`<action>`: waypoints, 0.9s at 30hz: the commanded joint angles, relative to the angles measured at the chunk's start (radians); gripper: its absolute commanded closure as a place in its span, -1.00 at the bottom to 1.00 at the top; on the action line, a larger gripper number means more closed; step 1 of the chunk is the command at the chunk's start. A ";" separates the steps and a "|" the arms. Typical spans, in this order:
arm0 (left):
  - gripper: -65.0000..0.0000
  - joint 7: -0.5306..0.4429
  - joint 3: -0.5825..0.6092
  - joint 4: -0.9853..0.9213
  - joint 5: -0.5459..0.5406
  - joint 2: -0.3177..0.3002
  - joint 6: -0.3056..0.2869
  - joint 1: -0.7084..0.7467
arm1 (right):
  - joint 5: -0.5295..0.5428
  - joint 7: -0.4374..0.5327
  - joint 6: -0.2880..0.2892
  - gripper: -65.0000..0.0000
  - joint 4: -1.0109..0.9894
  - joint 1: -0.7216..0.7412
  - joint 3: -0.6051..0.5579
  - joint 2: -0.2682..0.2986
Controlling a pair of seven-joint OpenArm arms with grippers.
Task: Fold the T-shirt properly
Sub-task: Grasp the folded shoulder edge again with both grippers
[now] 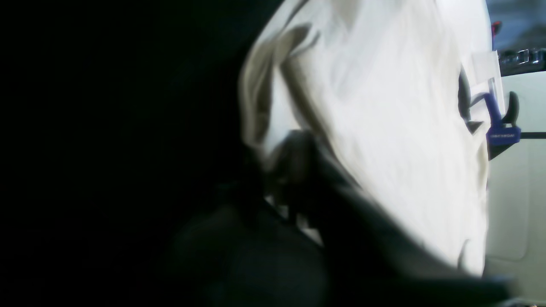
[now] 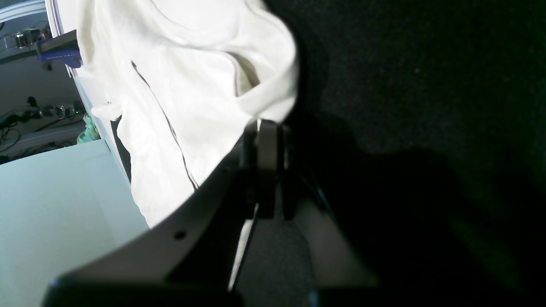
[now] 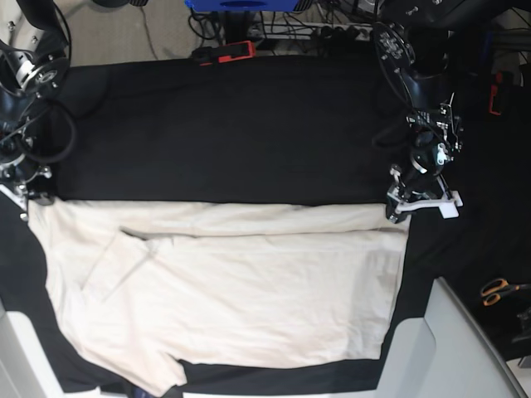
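Base view shows the T-shirt (image 3: 241, 290) spread flat on the black-covered counter (image 3: 232, 133), its long axis running from one gripper to the other. The far edge, already turned over in a narrow band, is pinned at both ends: the left gripper (image 3: 400, 209) is clenched on one corner, the right gripper (image 3: 31, 201) on the other. From each gripper the cloth lies toward the counter's near edge, so a matched pull by both arms looks right.

Base view is evenly lit and sharp; both wrist views are dim, with the black counter (image 3: 232, 133) crushed to shadow, the T-shirt (image 1: 384, 128) overexposed and, in the left one, smeared by blur.
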 commanded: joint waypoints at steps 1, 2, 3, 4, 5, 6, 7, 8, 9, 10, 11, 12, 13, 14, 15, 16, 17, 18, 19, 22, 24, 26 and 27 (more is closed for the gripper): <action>1.00 0.013 0.002 0.008 -0.006 -0.007 0.012 -0.011 | 0.012 0.004 0.012 1.00 0.007 0.016 -0.003 0.017; 1.00 0.013 0.002 0.008 -0.006 -0.007 0.012 -0.011 | 0.012 0.004 0.012 1.00 0.007 0.016 -0.003 0.017; 1.00 0.014 0.002 0.008 -0.006 -0.007 0.012 -0.011 | 0.012 0.004 0.012 1.00 0.007 0.016 -0.003 0.017; 1.00 0.014 0.002 0.008 -0.006 -0.009 0.012 -0.011 | 0.012 0.004 0.012 1.00 0.007 0.016 -0.003 0.017; 1.00 0.014 0.002 0.006 -0.006 -0.009 0.012 -0.011 | 0.012 0.004 0.012 1.00 0.007 0.016 -0.003 0.017; 1.00 0.014 0.002 0.006 -0.006 -0.009 0.012 -0.011 | 0.012 0.004 0.012 1.00 0.007 0.016 -0.003 0.017; 1.00 0.014 0.002 0.006 -0.006 -0.009 0.012 -0.011 | 0.012 0.004 0.012 1.00 0.007 0.016 -0.003 0.017; 1.00 0.016 0.002 0.006 -0.006 -0.009 0.015 -0.011 | 0.012 0.004 0.012 1.00 0.007 0.016 -0.003 0.017; 1.00 0.016 0.002 0.006 -0.006 -0.009 0.022 -0.011 | 0.012 0.004 0.012 1.00 0.007 0.016 -0.003 0.017; 1.00 0.016 0.003 0.006 -0.006 -0.009 0.042 -0.011 | 0.012 0.004 0.012 1.00 0.007 0.016 -0.003 0.017; 1.00 0.016 0.003 0.006 -0.006 -0.009 0.065 -0.011 | 0.012 0.004 0.012 1.00 0.007 0.016 -0.003 0.017; 1.00 0.016 0.003 0.006 -0.004 -0.009 0.076 -0.011 | 0.012 0.002 0.012 1.00 0.007 0.016 -0.003 0.017; 1.00 0.016 0.003 0.006 -0.004 -0.010 0.078 -0.011 | 0.012 0.002 0.012 1.00 0.009 0.015 -0.003 0.019; 1.00 0.016 0.003 0.006 -0.004 -0.012 0.078 -0.011 | 0.012 0.002 0.012 1.00 0.012 0.013 -0.003 0.020; 1.00 0.018 0.005 0.011 -0.004 -0.019 0.078 -0.011 | 0.012 0.002 0.012 1.00 0.015 0.012 -0.003 0.022; 1.00 0.019 0.012 0.012 -0.004 -0.030 0.078 -0.008 | 0.013 0.002 0.012 1.00 0.024 0.003 -0.003 0.022; 1.00 0.033 0.037 0.014 -0.004 -0.038 0.078 0.001 | 0.013 0.001 0.012 1.00 0.047 -0.013 -0.003 0.022; 1.00 0.057 0.068 0.023 -0.004 -0.053 0.078 0.007 | 0.013 -0.013 0.012 1.00 0.086 -0.025 -0.003 0.019; 1.00 0.076 0.094 0.038 -0.004 -0.062 0.078 0.010 | 0.013 -0.030 0.012 1.00 0.119 -0.034 -0.003 0.016; 1.00 0.103 0.123 0.112 -0.008 -0.066 0.078 0.051 | 0.015 -0.082 0.012 1.00 0.210 -0.057 -0.002 0.013; 1.00 0.103 0.126 0.163 -0.008 -0.066 0.078 0.085 | 0.015 -0.114 0.012 1.00 0.245 -0.071 0.004 0.013; 1.00 0.105 0.130 0.202 -0.009 -0.066 0.078 0.120 | 0.016 -0.137 0.012 1.00 0.268 -0.082 0.006 0.013; 1.00 0.120 0.129 0.221 -0.009 -0.066 0.078 0.139 | 0.016 -0.147 0.012 1.00 0.277 -0.089 0.006 0.014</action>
